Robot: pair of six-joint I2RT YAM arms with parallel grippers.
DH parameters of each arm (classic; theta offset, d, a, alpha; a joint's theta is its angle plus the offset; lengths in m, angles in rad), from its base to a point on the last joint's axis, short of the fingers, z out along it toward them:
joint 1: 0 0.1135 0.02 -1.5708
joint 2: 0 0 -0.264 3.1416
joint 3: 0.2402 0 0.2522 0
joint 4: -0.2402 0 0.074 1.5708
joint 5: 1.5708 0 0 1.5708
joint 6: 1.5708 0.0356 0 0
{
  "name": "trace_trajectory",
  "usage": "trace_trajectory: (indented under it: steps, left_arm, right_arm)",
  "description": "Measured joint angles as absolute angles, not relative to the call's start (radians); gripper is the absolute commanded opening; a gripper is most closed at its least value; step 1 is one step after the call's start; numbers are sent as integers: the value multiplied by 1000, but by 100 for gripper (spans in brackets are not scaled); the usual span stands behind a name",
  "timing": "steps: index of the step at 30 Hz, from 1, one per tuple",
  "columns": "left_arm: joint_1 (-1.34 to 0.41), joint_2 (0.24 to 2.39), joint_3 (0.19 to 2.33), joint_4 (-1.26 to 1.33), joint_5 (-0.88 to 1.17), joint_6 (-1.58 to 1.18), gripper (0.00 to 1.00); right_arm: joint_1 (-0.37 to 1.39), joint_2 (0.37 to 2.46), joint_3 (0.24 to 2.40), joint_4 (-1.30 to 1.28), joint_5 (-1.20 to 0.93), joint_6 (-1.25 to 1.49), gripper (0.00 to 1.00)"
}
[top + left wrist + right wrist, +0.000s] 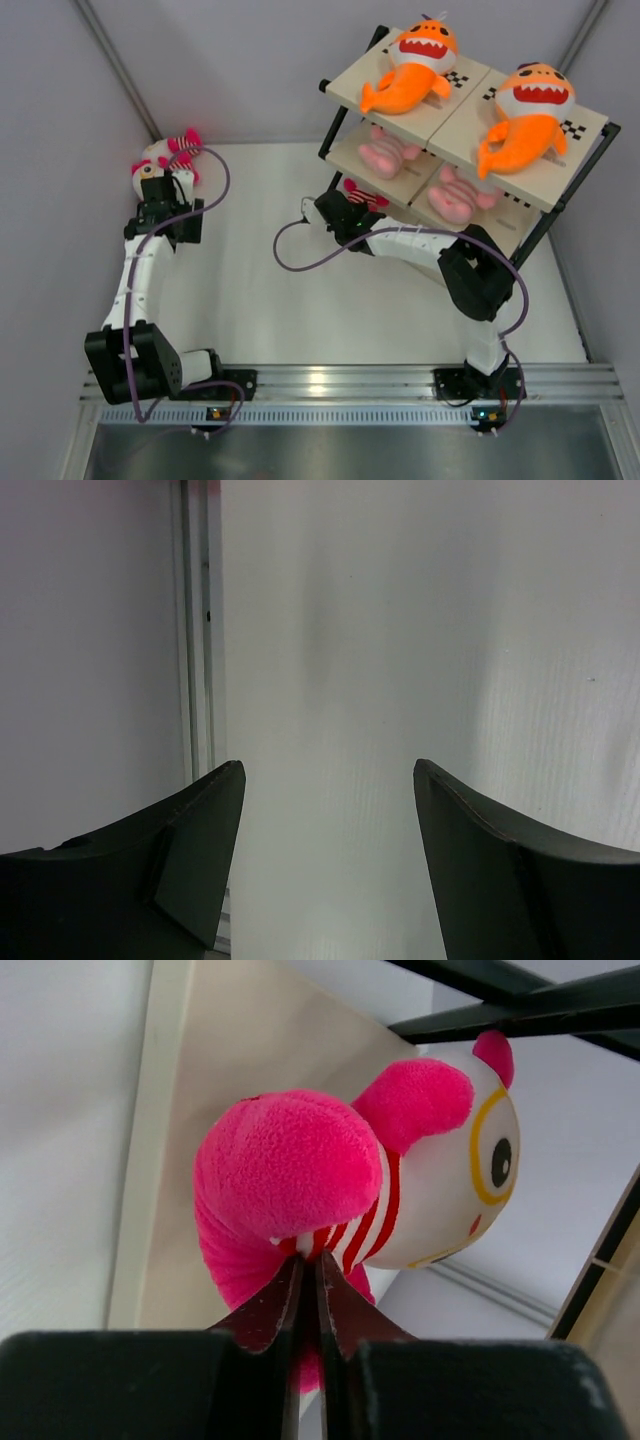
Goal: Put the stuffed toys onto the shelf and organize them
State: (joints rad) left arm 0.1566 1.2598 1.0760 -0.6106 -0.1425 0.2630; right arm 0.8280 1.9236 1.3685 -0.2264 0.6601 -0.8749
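Note:
The shelf [458, 108] stands at the far right. Two orange sharks [415, 65] [525, 120] lie on its top boards and two pale pink dolls [385, 152] [455, 195] on the middle tier. My right gripper [350, 207] is shut on a striped doll [364, 195] at the shelf's lower left corner. In the right wrist view the fingertips [308, 1258] pinch the doll's [290, 1170] striped fabric below a cream board [240, 1040]. Two other striped dolls lie at the far left. My left gripper [160, 185] is open just near them; its wrist view [328, 780] shows no toy.
White walls close in the table on the left, back and right. A vertical wall seam [198, 630] shows in the left wrist view. The shelf's black tube frame [520, 1005] runs above the held doll. Purple cables [300, 268] loop over the table.

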Motion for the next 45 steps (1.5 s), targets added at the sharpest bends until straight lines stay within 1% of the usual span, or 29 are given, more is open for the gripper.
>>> trace_trajectory:
  steps: [1, 3, 4, 6, 7, 10, 14, 22, 27, 30, 33, 37, 42, 45]
  left_arm:
    - [157, 1265, 1076, -611, -142, 265, 74]
    - [157, 1276, 1076, -611, -141, 266, 75]
    - [157, 1282, 1076, -611, -139, 266, 74]
    - [157, 1293, 1077, -611, -139, 270, 74]
    - [157, 1299, 1078, -610, -139, 271, 75]
    - [157, 1328, 1090, -612, -142, 278, 75]
    - [157, 1428, 1187, -631, -183, 288, 77]
    - [157, 1804, 1610, -620, -432, 299, 76]
    - [164, 2019, 1813, -615, -542, 305, 74]
    - [179, 2143, 1946, -621, -556, 299, 77]
    - [199, 2235, 2046, -620, -563, 287, 84]
    - [226, 2313, 2115, -622, -546, 245, 84]
    - [269, 2364, 2150, -626, -437, 186, 84]
    - [284, 2386, 2166, -627, -386, 173, 79]
  right_arm:
    - [825, 1924, 1364, -207, 655, -900, 18]
    - [820, 1925, 1353, -174, 650, -934, 30]
    - [820, 1927, 1352, -170, 646, -943, 42]
    - [820, 1929, 1352, -158, 645, -952, 53]
    - [820, 1929, 1352, -156, 644, -955, 62]
    - [820, 1929, 1349, -144, 645, -954, 70]
    - [830, 1926, 1320, -109, 649, -942, 72]
    - [866, 1877, 1265, -94, 656, -904, 73]
    - [909, 1803, 1246, -90, 661, -892, 73]
    - [928, 1766, 1225, -89, 662, -881, 73]
    - [934, 1746, 1210, -92, 664, -864, 72]
    - [936, 1731, 1202, -101, 676, -843, 72]
    - [970, 1716, 1197, -104, 701, -824, 72]
    - [994, 1715, 1197, -105, 712, -819, 72]
